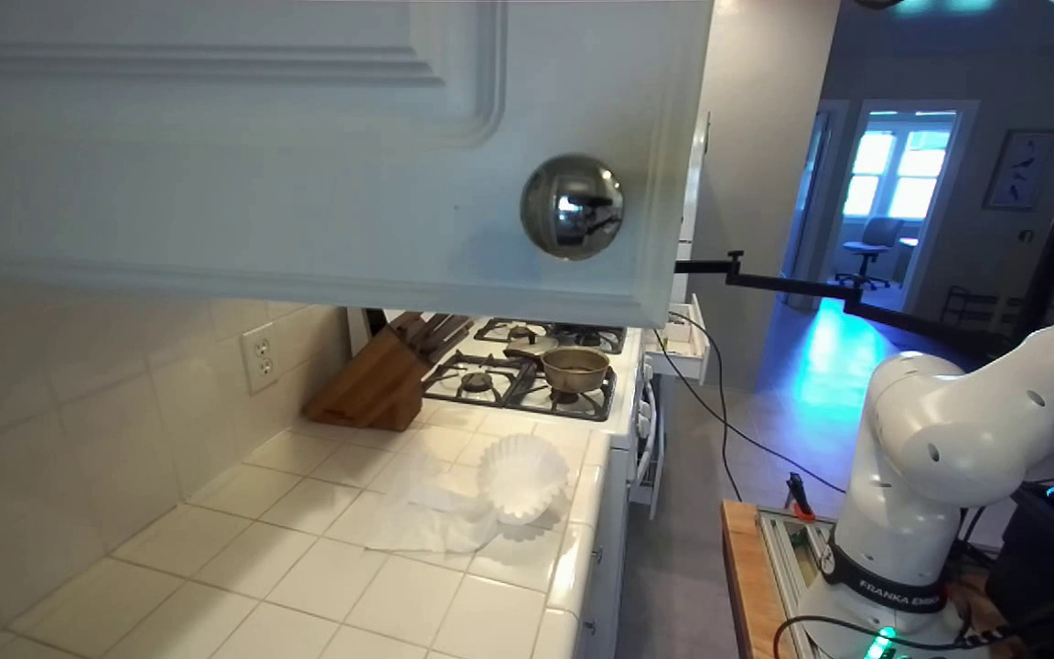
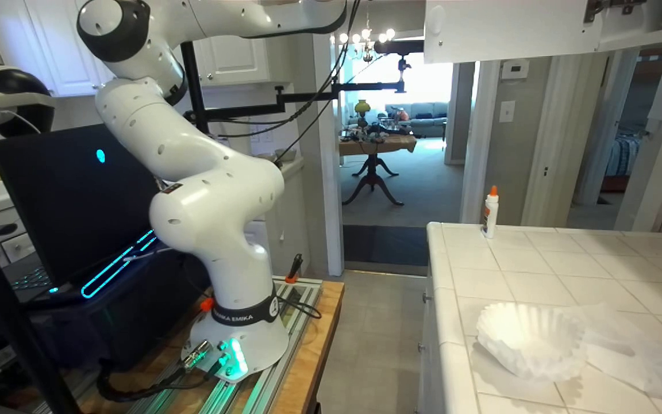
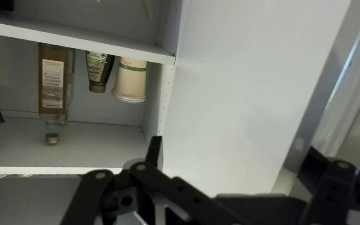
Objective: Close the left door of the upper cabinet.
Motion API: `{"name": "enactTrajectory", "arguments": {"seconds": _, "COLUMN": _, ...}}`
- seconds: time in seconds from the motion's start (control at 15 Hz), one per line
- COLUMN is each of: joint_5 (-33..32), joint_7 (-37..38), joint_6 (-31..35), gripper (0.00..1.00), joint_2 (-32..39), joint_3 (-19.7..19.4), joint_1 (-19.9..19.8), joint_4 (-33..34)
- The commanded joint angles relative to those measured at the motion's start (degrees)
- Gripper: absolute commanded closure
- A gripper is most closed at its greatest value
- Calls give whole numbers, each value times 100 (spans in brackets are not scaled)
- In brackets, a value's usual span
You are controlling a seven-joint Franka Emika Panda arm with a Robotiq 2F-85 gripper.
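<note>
A: Where is the left door (image 1: 307, 183)?

B: Right in front of the tool (image 3: 234, 153). It stands wide open, sticking out from the upper cabinet (image 3: 154, 106). Its plain white inside faces the tool, and its round, shiny knob (image 1: 573, 207) is on the other side.

A: How are the tool's fingers (image 3: 153, 150)?

B: They are spread wide, with white door showing between them. I can't tell if they touch it.

A: What else do you see in front of the tool?

B: A shelf (image 3: 77, 43) in the cabinet. On it stand a tall brown bottle (image 3: 52, 81), a dark bottle (image 3: 98, 70) with a green label, and a tan cup (image 3: 131, 79) with a green band. The cup is just beside the dark bottle.

A: And lower than the tool?

B: A table (image 1: 243, 567) with white tiles. Some frilly paper (image 1: 522, 478) sits on it, with a thin, see-through sheet (image 1: 440, 526) just beside it. A wooden knife block (image 1: 367, 380) stands near the stove (image 1: 629, 375), and a pot (image 1: 575, 369) sits on the stove. A glue bottle (image 2: 490, 215) with an orange top stands near the table's edge.

A: What is behind the tool?

B: The big white arm (image 2: 216, 195). It goes up high from its round foot.
</note>
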Motion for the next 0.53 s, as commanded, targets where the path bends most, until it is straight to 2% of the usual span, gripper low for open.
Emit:
{"name": "enactTrajectory", "arguments": {"seconds": 0.0, "joint_5": -27, "joint_7": 278, "joint_6": -211, "gripper": 0, "joint_2": -334, "joint_3": -140, "joint_1": -318, "joint_4": 52}}
{"name": "enactTrajectory", "arguments": {"seconds": 0.47, "joint_5": -82, "joint_7": 410, "joint_6": -666, "gripper": 0, "joint_2": -545, "joint_3": -583, "joint_1": -547, "joint_4": 25}}
